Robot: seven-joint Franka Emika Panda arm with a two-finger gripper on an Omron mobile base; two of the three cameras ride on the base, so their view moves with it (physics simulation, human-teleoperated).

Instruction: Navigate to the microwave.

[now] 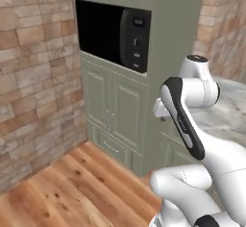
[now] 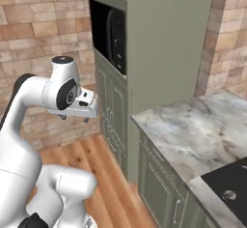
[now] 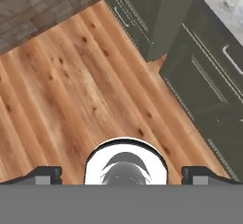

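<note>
The arm [image 1: 190,125] is glossy white, built of fat rounded links with dark bands and black caps at the joints, and one long black strip runs along a forearm link. Its hand is a white block ending in the gripper [image 2: 75,118], whose two small dark tips look like short stubs, though they're blurry.

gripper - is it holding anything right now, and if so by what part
Nothing is held. The gripper points down at bare wooden floor, its fingertips wide apart with nothing between them.
</note>
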